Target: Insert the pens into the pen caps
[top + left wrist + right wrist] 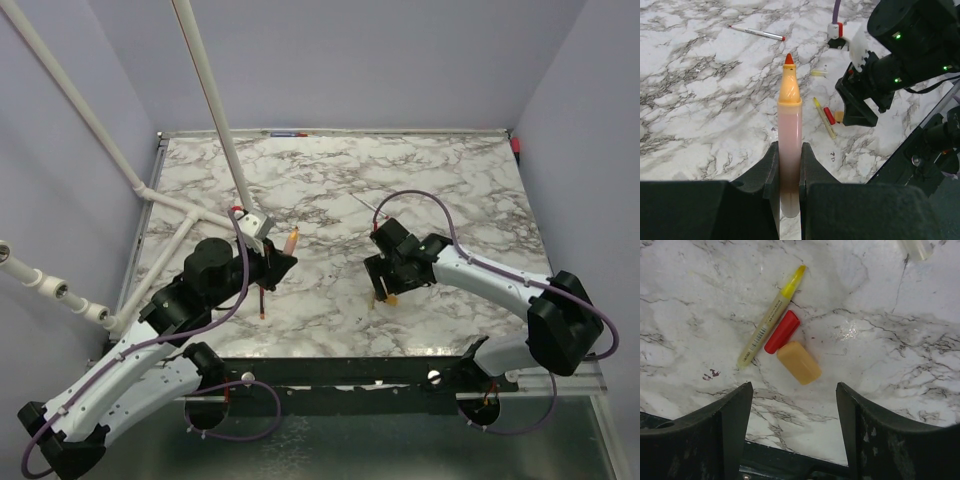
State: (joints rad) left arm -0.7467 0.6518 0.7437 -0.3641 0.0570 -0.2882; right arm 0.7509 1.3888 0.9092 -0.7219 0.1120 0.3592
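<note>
- orange-tipped pen with a pale pinkish-white plastic barrel (789,125): clamped in the left end effector (789,152). Both black fingers are closed tight on the lower barrel. The red nib points forward, away from the wrist.
- slim yellow plastic pen (771,320): lies flat on the white-and-grey marbled surface (900,340), nib uncapped, just ahead of the right end effector.
- short red plastic pen cap (782,331): lies alongside the yellow pen's barrel, touching it or nearly so. Not on any pen.
- stubby orange plastic pen cap (799,362): lies flat, one end against the red cap's lower end. It is the nearest of the three to the right fingers.
- right end effector (792,390): fingers spread wide, gripping nothing, with the orange cap just ahead of the gap between them.
- thin whitish-grey pen with a red end (757,32): lies flat further out on the surface, well apart from the yellow pen and the caps.
- small pale-yellow piece (817,73): on the surface between the grey pen and the yellow pen group. Too small to tell what it is.
- thin dark-red stick (261,300): seen from the top camera just near-side of the left end effector. Too thin to tell more.
- the two end effectors are near mid-surface, not touching.
</note>
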